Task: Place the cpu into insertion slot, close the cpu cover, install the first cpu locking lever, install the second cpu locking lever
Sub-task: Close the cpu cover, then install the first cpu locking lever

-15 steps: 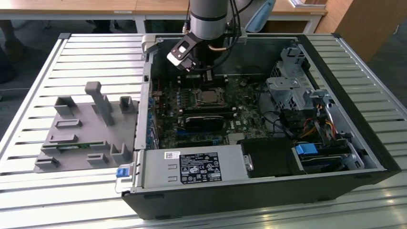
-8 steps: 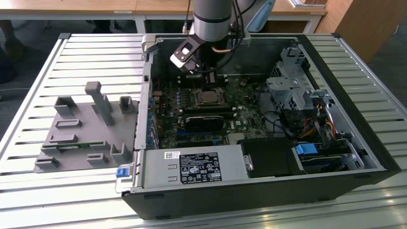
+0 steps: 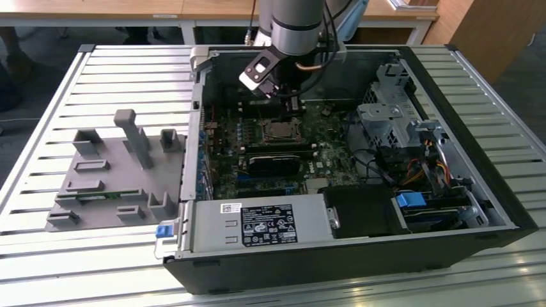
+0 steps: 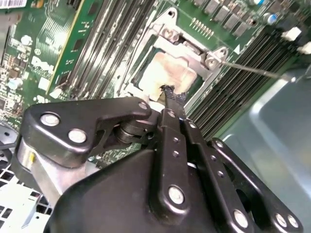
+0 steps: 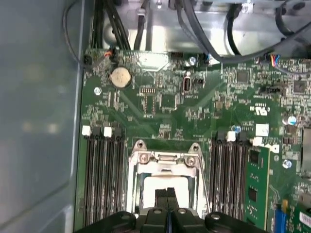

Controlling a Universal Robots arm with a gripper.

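Partly behind the pressed-together claw, the cpu inside the cpu cover.

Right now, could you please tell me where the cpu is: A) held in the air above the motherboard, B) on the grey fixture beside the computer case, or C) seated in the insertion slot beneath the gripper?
C: in the first wrist view the cpu lies flat in the insertion slot, framed by the cpu cover, with the gripper directly over it.
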